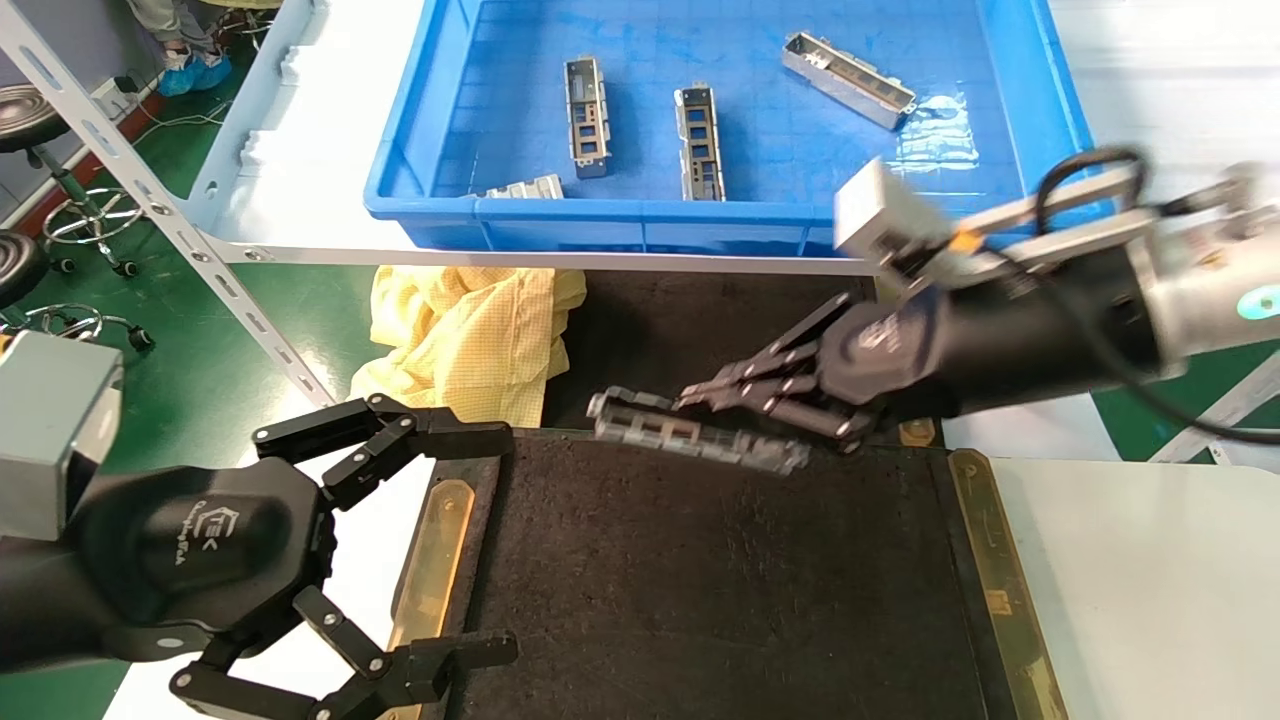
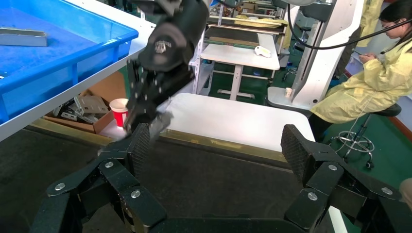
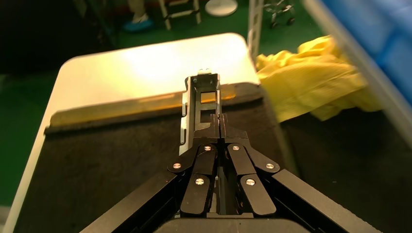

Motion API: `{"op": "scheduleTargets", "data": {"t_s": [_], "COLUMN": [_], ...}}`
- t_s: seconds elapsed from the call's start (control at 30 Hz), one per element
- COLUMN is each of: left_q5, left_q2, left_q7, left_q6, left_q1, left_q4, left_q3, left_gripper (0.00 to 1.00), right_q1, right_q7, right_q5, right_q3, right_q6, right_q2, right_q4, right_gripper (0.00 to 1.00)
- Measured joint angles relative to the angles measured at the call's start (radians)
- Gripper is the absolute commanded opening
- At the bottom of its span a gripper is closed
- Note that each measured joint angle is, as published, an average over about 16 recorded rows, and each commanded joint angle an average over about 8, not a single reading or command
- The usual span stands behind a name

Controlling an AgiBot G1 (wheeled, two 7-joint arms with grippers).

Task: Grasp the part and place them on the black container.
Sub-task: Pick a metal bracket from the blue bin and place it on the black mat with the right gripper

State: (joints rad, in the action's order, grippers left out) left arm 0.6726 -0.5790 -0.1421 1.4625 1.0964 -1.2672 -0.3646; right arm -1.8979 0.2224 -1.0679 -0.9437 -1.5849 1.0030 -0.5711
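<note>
My right gripper (image 1: 700,398) is shut on a grey metal part (image 1: 695,433) and holds it level over the far edge of the black container (image 1: 700,590). In the right wrist view the part (image 3: 200,104) sticks out ahead of the shut gripper (image 3: 219,118) above the container (image 3: 107,160). My left gripper (image 1: 500,540) is open and empty over the container's left edge. In the left wrist view its fingers (image 2: 141,145) stand wide apart around my left gripper's middle (image 2: 219,148), with the right gripper and part (image 2: 158,124) beyond. Several more parts (image 1: 587,115) lie in the blue bin (image 1: 600,215).
The blue bin stands on a white shelf behind the container. A yellow cloth (image 1: 470,330) lies at the container's far left. Brass strips (image 1: 985,560) run along the container's sides. A white table (image 1: 1150,580) lies to the right. A person (image 2: 369,82) sits further off.
</note>
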Motion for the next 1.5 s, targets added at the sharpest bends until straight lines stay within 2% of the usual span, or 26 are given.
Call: {"op": "scheduleTargets", "data": {"t_s": [0.43, 0.87, 1.17, 1.5], "left_q5": [0.000, 0.000, 0.000, 0.000], "left_q2": [0.000, 0.000, 0.000, 0.000], "left_q7": [0.000, 0.000, 0.000, 0.000], "left_q6": [0.000, 0.000, 0.000, 0.000], "left_q1": [0.000, 0.000, 0.000, 0.000], "left_q4": [0.000, 0.000, 0.000, 0.000], "left_q3": [0.000, 0.000, 0.000, 0.000], "left_gripper": [1.00, 1.00, 1.00, 1.00], "right_q1": [0.063, 0.129, 0.181, 0.239], "right_q7": [-0.173, -0.343, -0.392, -0.368], "right_q5": [-0.017, -0.045, -0.039, -0.010], "right_q3": [-0.085, -0.110, -0.121, -0.154], "right_q6": [0.035, 0.135, 0.245, 0.387], "right_q2": [0.143, 0.308, 0.354, 0.362], "right_q4": [0.169, 0.340, 0.321, 0.224], "right_gripper": [0.00, 0.00, 0.00, 0.00]}}
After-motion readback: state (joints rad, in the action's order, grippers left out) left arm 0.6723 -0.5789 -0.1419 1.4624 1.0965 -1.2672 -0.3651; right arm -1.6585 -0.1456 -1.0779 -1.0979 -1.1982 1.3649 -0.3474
